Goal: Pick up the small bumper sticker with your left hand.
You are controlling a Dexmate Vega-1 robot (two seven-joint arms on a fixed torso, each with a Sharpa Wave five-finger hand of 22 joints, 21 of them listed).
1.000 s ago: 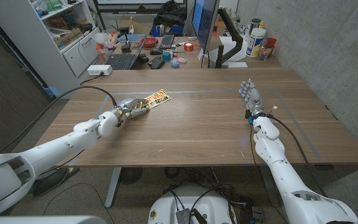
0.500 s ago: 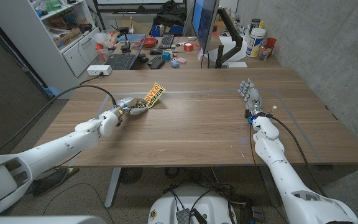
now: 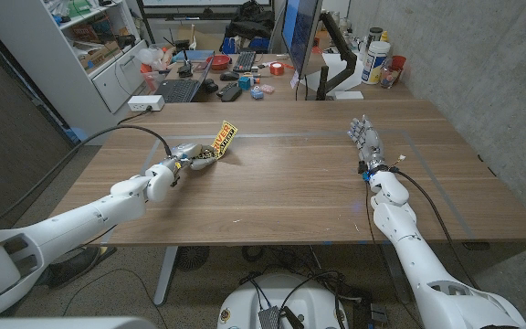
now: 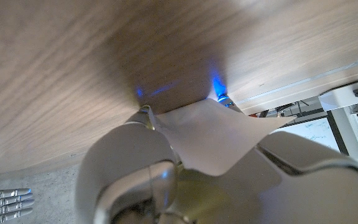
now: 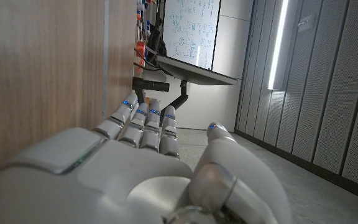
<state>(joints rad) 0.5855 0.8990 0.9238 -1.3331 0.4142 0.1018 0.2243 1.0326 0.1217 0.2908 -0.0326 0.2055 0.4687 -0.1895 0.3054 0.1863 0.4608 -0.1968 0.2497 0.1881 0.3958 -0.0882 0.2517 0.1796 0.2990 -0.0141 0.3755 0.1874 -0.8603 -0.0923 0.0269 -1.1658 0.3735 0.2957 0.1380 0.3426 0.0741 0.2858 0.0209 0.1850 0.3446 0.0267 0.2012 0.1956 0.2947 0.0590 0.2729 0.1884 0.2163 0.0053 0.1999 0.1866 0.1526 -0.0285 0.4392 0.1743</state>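
Sticker (image 3: 226, 136): your left hand is holding it tilted up off the table (image 3: 290, 183), near the far left part; its pale back (image 4: 213, 134) is facing the wrist camera.
Left hand (image 3: 193, 155): you are pinching the sticker's lower end, fingers clamped on it.
Right hand (image 3: 366, 140): you are keeping it on edge at the table's right side, fingers straight, close together, holding nothing.

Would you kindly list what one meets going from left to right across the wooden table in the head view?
Left hand gripping the sticker → small yellow bumper sticker with black lettering, tilted up off the table → bare brown wooden table → right hand, fingers extended, holding nothing.
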